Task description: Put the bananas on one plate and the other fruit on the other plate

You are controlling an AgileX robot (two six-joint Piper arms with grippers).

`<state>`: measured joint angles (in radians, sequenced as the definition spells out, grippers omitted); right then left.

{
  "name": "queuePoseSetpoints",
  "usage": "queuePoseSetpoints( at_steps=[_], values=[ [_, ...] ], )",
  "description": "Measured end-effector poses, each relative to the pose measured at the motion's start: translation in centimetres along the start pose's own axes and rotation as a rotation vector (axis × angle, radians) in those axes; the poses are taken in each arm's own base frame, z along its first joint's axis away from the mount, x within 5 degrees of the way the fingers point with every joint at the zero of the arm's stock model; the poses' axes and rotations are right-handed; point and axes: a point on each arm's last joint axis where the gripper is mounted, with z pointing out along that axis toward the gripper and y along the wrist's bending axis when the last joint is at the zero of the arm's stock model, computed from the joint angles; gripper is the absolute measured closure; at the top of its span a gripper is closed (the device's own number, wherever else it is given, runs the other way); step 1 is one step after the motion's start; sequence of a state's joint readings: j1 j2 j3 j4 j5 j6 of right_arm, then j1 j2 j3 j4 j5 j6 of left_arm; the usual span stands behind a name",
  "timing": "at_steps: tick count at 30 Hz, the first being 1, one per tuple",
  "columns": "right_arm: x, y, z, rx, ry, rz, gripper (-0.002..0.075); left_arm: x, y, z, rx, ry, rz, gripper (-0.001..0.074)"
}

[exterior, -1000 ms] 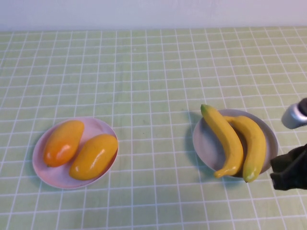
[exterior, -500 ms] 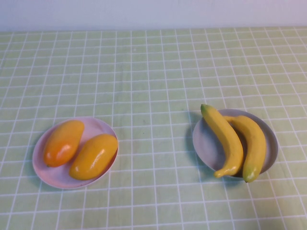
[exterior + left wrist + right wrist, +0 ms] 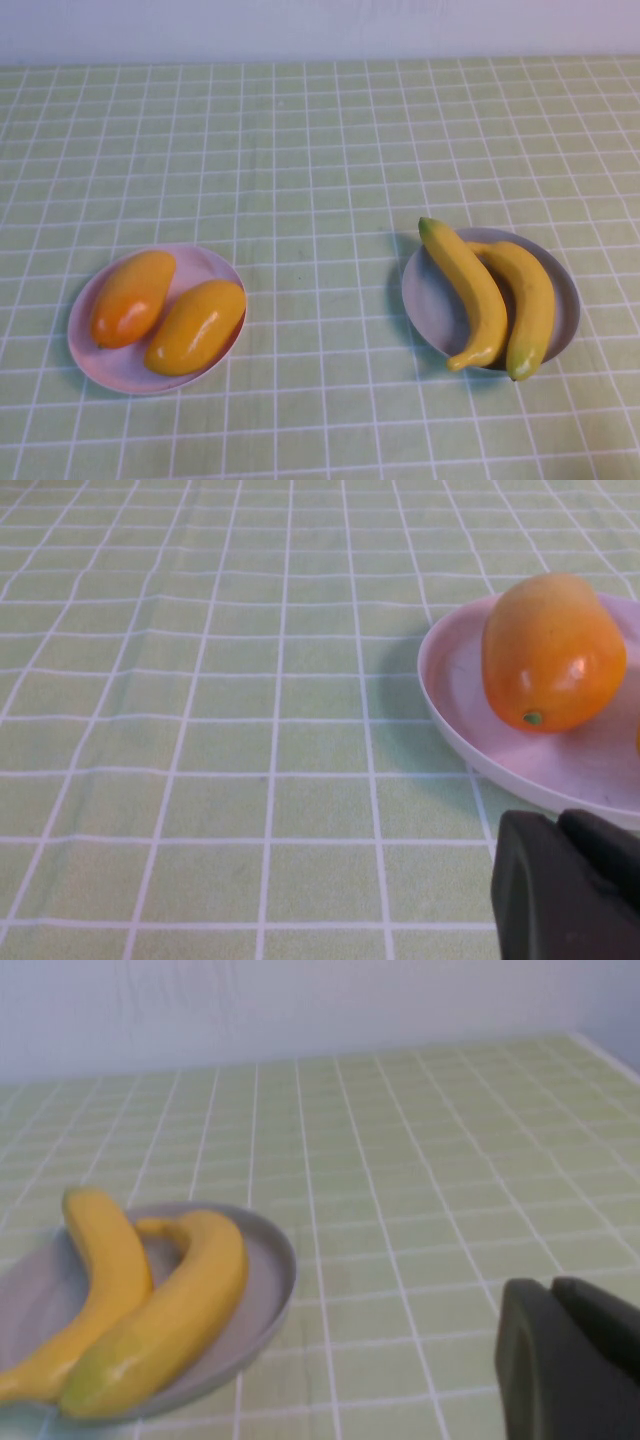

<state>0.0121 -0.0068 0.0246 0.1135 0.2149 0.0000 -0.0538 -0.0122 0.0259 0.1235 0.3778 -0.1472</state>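
Right gripper (image 3: 562, 1365) now out of high view, near bananas (image 3: 190, 1290); left gripper (image 3: 560, 885) near pink plate (image 3: 452, 712); both jaws shut.

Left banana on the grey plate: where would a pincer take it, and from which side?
Mid-length of the left banana, from above, jaws across its width. It lies flat on the grey plate against the other banana, so one finger must wedge between them. Neither pincer shows in the high view; each wrist view shows a dark finger.
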Motion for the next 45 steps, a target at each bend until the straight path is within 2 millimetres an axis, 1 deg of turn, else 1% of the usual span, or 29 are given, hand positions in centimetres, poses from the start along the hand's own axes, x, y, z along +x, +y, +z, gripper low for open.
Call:
queuePoseSetpoints(
  at_steps=[4, 8, 45],
  values=[
    [1.1, 0.0, -0.1, 0.0, 0.121, 0.0, 0.0741, 0.0, 0.0, 0.0, 0.0, 0.0, 0.0, 0.0733],
    [1.5, 0.0, -0.1, 0.0, 0.164, 0.0, 0.0741, 0.0, 0.0, 0.0, 0.0, 0.0, 0.0, 0.0733],
    [1.6, 0.0, -0.1, 0.0, 0.173, 0.0, 0.0741, 0.0, 0.0, 0.0, 0.0, 0.0, 0.0, 0.0733]
  ],
)
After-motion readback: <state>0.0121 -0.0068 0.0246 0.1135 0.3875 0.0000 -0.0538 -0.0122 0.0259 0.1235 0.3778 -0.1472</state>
